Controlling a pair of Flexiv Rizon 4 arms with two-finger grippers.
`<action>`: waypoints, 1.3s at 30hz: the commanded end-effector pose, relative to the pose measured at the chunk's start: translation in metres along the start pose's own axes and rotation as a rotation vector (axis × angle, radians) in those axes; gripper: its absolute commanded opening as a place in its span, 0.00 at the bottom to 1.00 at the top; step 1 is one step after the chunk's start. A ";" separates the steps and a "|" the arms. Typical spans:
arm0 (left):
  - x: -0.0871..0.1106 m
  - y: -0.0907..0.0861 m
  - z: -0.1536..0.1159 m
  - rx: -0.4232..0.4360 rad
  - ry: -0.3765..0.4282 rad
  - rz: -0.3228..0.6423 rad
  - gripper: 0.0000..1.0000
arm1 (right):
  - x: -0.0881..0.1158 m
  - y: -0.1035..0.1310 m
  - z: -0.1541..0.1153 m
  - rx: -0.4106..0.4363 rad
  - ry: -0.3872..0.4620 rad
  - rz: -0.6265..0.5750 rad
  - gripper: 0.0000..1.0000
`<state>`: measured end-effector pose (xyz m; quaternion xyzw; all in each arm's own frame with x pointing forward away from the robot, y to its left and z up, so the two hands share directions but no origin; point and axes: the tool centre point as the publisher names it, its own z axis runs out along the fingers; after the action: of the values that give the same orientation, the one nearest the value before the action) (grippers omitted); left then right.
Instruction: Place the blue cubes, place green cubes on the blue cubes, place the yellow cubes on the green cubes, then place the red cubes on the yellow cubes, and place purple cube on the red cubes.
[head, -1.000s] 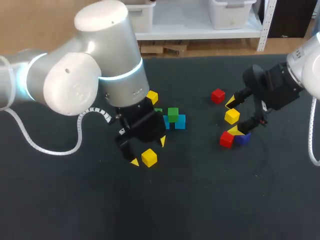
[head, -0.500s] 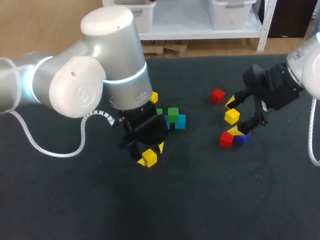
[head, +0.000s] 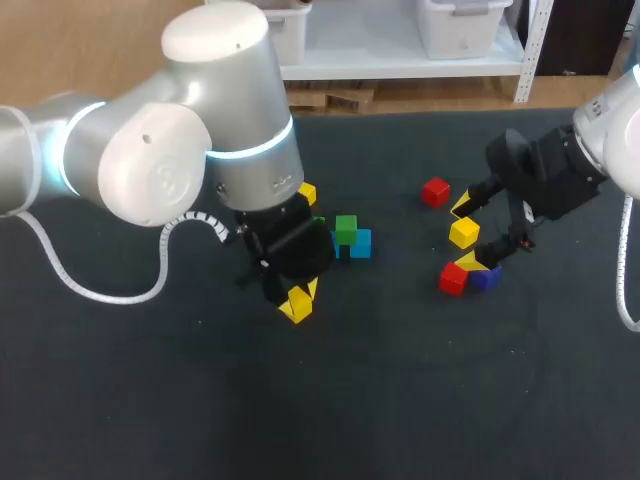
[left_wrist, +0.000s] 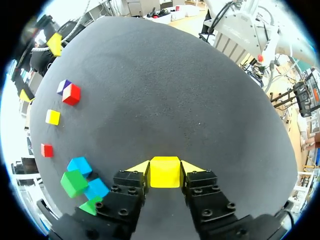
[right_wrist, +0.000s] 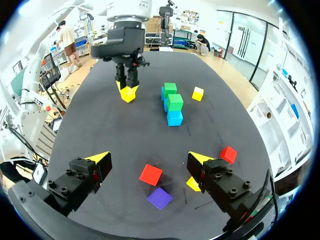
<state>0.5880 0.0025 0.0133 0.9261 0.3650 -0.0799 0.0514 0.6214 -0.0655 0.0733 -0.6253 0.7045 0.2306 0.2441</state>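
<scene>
1. While bent sharply down at the wrist over the middle of the table (head: 420, 400), comes in from the left side with the big elbow joint raised high, carrying the left gripper (head: 296, 296) pointed almost straight down and low at the surface
2. Clamps the held yellow cube (head: 296, 310) from two sides between both yellow tips, closed only to the cube's width (cannot tell whether resting on the surface or just off it)
3. Reaches in from the right side, slanted toward the middle, with the right gripper (head: 466, 236) spread wide and gripping nothing; hovers over a second yellow cube (head: 463, 233), which sits just beside one finger in the right wrist view
4. Just beside that gripper's near tip: a red cube (head: 453, 278) touching the purple cube (head: 485, 278); farther back, apart, a lone red cube (head: 435, 191)
5. Between the two grippers: a green cube (head: 346, 228) atop a blue cube (head: 361, 243); close behind, a second green cube (right_wrist: 170, 89) and second blue cube (right_wrist: 163, 93), stacking unclear; just beyond, a third yellow cube (head: 305, 193)
6. Leaves a broad stretch of dark surface on the near side of both grippers, crossed at the left only by a white coiled cable (head: 100, 292); keeps the left gripper near the blue-green cluster but apart from it; shows the far edge past the lone red cube, a dark strip between
</scene>
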 end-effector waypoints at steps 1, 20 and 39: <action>0.005 0.008 -0.024 -0.014 0.009 -0.034 0.00 | 0.001 -0.001 0.001 -0.001 -0.003 -0.001 1.00; 0.023 0.081 -0.085 -0.011 0.056 -0.351 0.00 | 0.001 -0.001 0.001 -0.001 -0.003 -0.001 1.00; 0.029 0.111 -0.075 -0.060 0.033 -0.660 0.00 | 0.001 -0.001 0.001 -0.001 -0.003 -0.001 1.00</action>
<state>0.6895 -0.0420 0.0867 0.7582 0.6464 -0.0685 0.0511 0.6214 -0.0654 0.0733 -0.6253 0.7044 0.2306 0.2440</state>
